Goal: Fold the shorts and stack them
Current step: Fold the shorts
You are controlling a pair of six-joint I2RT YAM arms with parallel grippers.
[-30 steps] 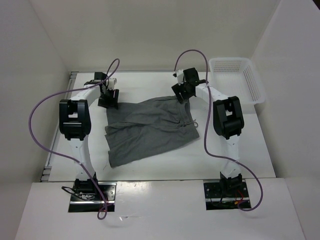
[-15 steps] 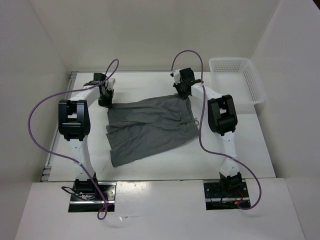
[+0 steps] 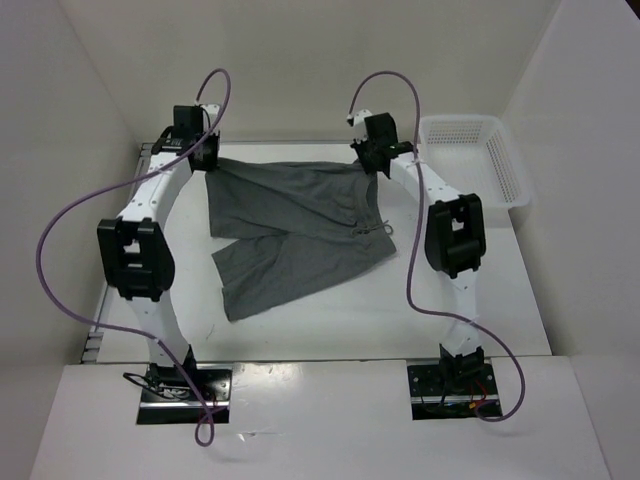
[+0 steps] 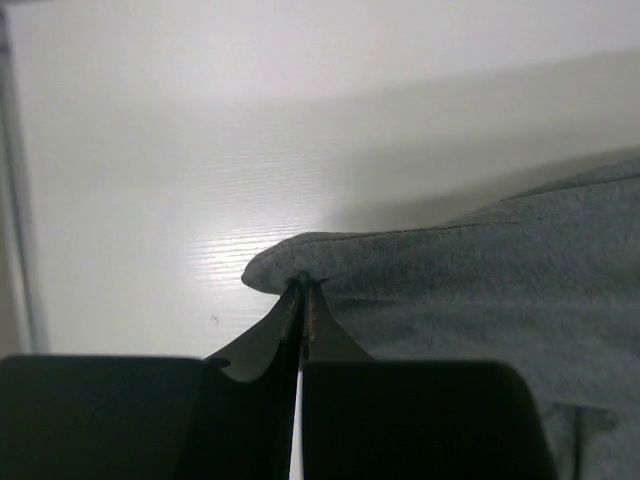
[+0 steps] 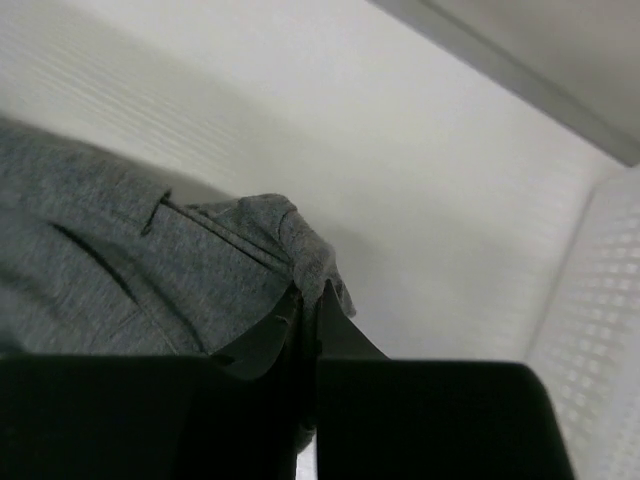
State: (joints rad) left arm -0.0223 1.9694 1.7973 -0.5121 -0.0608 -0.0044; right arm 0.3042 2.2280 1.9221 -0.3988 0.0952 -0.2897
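The grey shorts (image 3: pixel 295 225) hang stretched between both grippers at the far side of the table, with the lower part still draped on the tabletop. My left gripper (image 3: pixel 207 160) is shut on the far left corner of the shorts (image 4: pixel 450 270); the jaws pinch the hem at the tip (image 4: pixel 303 285). My right gripper (image 3: pixel 372 160) is shut on the far right corner of the shorts (image 5: pixel 120 270), with bunched fabric squeezed between the jaws (image 5: pixel 310 290). A thin drawstring (image 3: pixel 378 229) lies on the right part of the cloth.
A white mesh basket (image 3: pixel 475 160) stands at the far right, just right of my right gripper; its wall (image 5: pixel 600 300) shows in the right wrist view. The enclosure's back wall (image 3: pixel 300 70) is close behind both grippers.
Both grippers closed on the far corners of the shorts and lifted them up and back, pulling the far edge taut. The left arm swung farther left and back.
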